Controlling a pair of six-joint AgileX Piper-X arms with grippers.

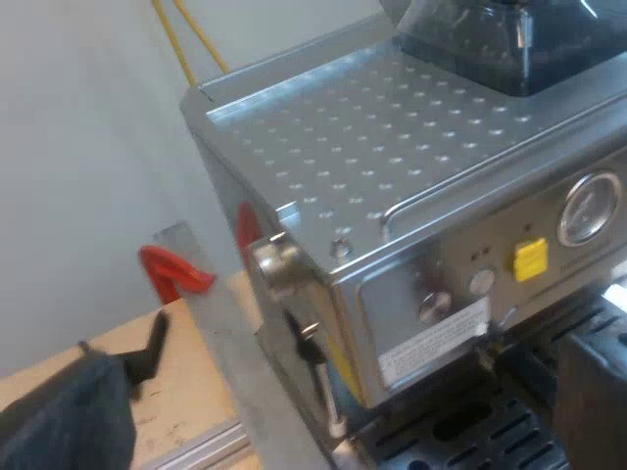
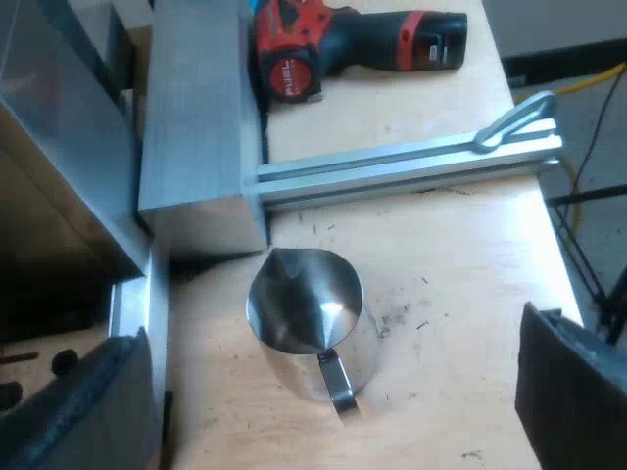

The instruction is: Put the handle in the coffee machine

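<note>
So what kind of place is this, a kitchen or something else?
Probably a workshop or lab bench rather than a kitchen: the coffee machine sits at a bare wooden table that also holds a red cordless drill and an aluminium rail.

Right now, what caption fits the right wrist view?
Steel jug on wooden table, red drill beyond a metal rail.

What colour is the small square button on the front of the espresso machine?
The button is yellow; the left wrist view shows it best.
</note>
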